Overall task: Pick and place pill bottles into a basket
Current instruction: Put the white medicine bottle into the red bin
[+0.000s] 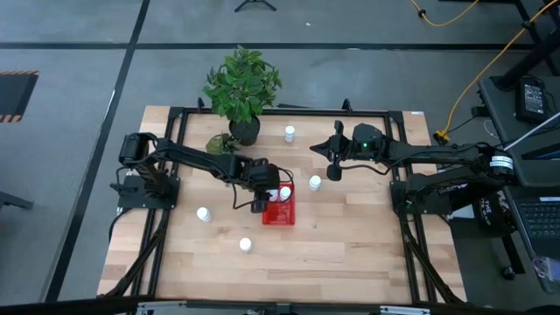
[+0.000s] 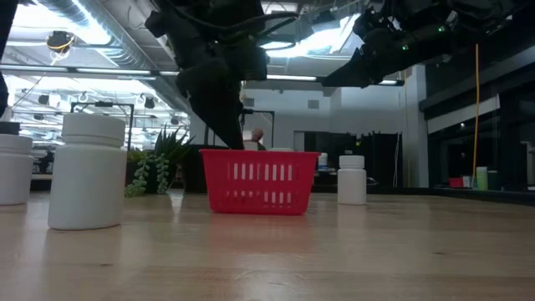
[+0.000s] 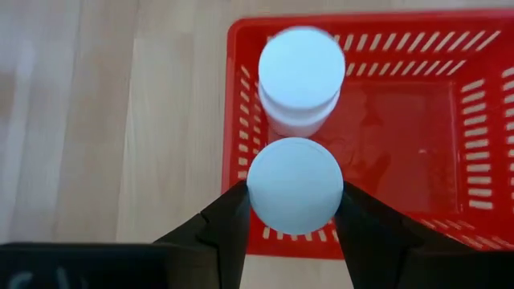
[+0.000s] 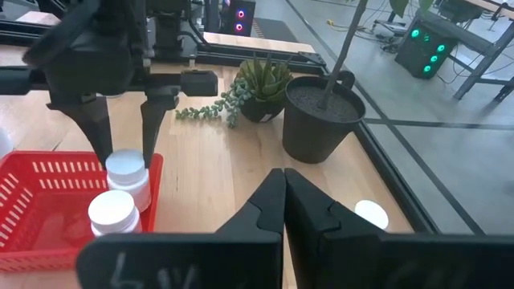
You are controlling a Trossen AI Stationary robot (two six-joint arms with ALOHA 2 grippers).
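left gripper (image 3: 294, 210) gripping unlabeled pill bottle (image 3: 295, 185), over basket (image 3: 490, 120)

The high camera is looking straight down on the light wooden table (image 1: 350, 236); the low one is sitting at tabletop level, facing across. Both wrist cameras are viewing the small red mesh-sided plastic basket (image 3: 450, 120) closely, sharing it.

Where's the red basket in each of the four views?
High view: the basket sits at the table's middle, under the left gripper.
Low view: centre, on the table, with the left arm coming down behind it.
Left wrist view: upper right, below the fingers.
Right wrist view: lower left corner.
Shared landmark: the bottle the left gripper holds over the basket's edge.
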